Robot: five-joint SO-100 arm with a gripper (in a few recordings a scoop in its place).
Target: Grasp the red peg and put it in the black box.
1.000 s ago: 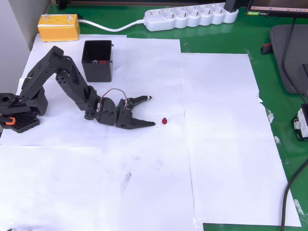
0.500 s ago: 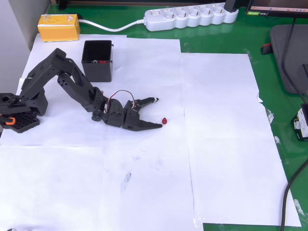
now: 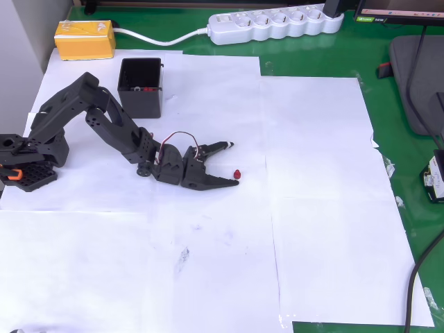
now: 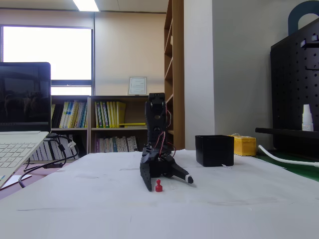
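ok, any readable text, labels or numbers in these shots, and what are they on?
None can be read.
Framed sheet on the far wall: print too small.
Book spines on the shelf: blurred.
White bottle by the pegboard: label too small.
Screen at the top edge: text too small.
Yellow box, black box, power strip: no visible markings.

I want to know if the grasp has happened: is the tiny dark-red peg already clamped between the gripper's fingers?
No: the tiny dark-red peg lies on white paper between the open gripper's fingertips.
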